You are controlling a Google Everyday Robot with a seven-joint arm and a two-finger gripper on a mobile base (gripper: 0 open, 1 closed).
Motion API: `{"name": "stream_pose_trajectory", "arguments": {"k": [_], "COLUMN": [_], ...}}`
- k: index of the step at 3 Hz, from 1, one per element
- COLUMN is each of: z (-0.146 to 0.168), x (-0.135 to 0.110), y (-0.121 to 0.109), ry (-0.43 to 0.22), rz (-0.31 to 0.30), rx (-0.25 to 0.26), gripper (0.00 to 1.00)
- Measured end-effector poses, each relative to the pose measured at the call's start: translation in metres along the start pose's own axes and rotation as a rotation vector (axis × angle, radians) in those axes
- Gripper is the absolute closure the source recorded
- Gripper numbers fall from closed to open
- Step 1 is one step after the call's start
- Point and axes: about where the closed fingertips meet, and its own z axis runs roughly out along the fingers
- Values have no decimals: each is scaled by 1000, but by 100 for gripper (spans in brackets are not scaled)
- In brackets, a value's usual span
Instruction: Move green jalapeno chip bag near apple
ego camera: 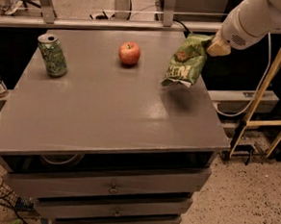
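Observation:
The green jalapeno chip bag hangs in the air above the right side of the grey table, held by its top edge. My gripper is shut on that top edge, at the upper right, with the white arm behind it. The bag casts a shadow on the table below it. The red apple sits on the table at the back centre, to the left of the bag and well apart from it.
A green patterned soda can stands at the table's back left. Drawers run below the table top. A yellow frame stands on the floor to the right. A rail runs behind the table.

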Motion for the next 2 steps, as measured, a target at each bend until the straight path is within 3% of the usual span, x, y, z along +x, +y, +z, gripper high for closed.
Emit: {"name": "stream_pose_trajectory", "arguments": {"k": [2], "z": [53], "x": [-40], "y": [-34], "ry": [-134], "rz": [72], "rx": [-4], "gripper": [100]}}
